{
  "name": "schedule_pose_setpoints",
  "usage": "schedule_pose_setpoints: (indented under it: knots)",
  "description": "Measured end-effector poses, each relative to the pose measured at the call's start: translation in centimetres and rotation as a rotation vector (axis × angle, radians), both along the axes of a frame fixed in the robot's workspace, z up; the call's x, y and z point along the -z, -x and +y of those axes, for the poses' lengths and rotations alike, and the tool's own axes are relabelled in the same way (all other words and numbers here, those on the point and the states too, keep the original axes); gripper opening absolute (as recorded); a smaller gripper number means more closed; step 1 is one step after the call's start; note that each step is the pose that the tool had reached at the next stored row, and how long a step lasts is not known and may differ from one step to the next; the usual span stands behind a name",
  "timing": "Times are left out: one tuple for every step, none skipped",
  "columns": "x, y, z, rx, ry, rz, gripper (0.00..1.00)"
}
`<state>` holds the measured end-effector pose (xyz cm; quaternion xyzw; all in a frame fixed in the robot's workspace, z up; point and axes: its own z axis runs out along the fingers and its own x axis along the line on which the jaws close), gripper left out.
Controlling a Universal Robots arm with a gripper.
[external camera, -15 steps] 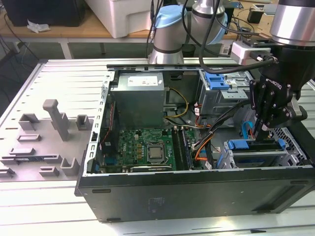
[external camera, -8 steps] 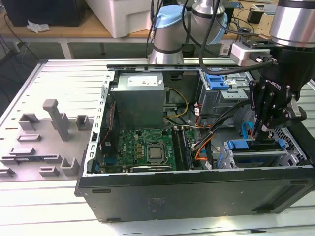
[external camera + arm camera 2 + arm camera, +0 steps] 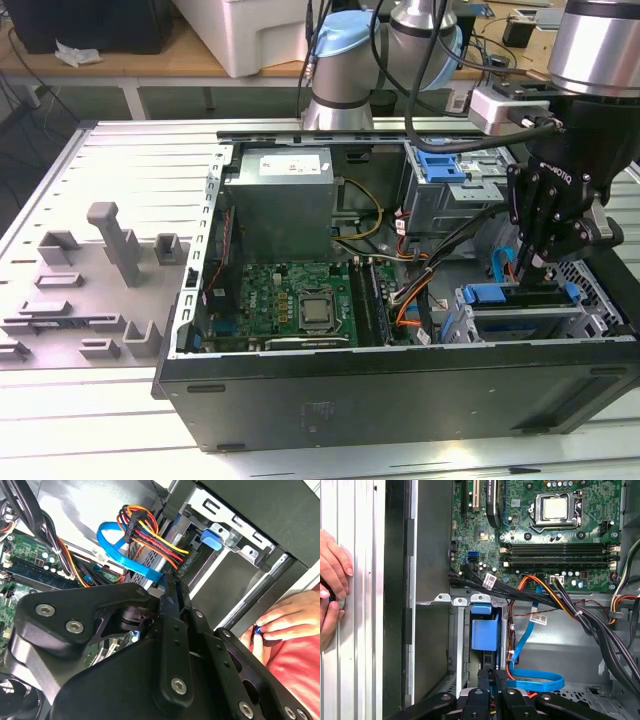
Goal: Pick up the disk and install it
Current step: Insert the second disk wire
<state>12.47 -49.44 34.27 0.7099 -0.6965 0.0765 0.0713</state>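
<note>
Down in the lower right of the exterior view, the gripper (image 3: pixel 538 262) reaches into the open computer case (image 3: pixel 400 400), its tips right at the drive cage. The disk (image 3: pixel 497 295) appears to sit in that cage, directly under the tips, with the blue strip of its carrier frame facing up. Its metal body and label are hidden.

In both wrist views the jaws are drawn almost together. Whether they pinch an edge of the carrier I cannot tell, because the linkage covers the contact.

I judge the disk to be stiff, fairly dense for its size and sensitive to knocks, with smooth metal faces that would slide under the pads. The plastic frame looks like the better place to grasp, squarely across its 2 long edges, so the load stays level and cannot twist in the rails.

A flat blue cable (image 3: pixel 535 682) and a bundle of coloured wires (image 3: pixel 150 535) lie just beside the cage. A person's hands hold a small object outside the case.
</note>
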Motion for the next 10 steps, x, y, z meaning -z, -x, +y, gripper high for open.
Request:
schedule_pose_setpoints:
  knots:
    - [0.01, 0.0, 0.0, 0.0, 0.0001, 0.0, 0.16]
    - [0.06, 0.0, 0.0, 0.0, -0.0001, 0.0, 0.16]
    - [0.08, 0.01, 0.01, 0.0, -0.0001, -0.0002, 0.16]
    - [0.13, 0.02, 0.0, 0.0, -0.0001, -0.0003, 0.16]
    - [0.17, 0.05, 0.0, 0.0, 0.0001, -0.0004, 0.16]
    - [0.22, 0.09, 0.0, 0.0, 0.0004, -0.0006, 0.16]
    - [0.26, 0.09, 0.0, 0.0, 0.0003, -0.0006, 0.16]
    - [0.28, 0.1, 0.0, 0.0, 0.0003, -0.0007, 0.16]
    - [0.31, 0.1, 0.0, 0.0, 0.0005, -0.0007, 0.16]
    - [0.34, 0.1, 0.0, 0.0, 0.0004, -0.0007, 0.16]
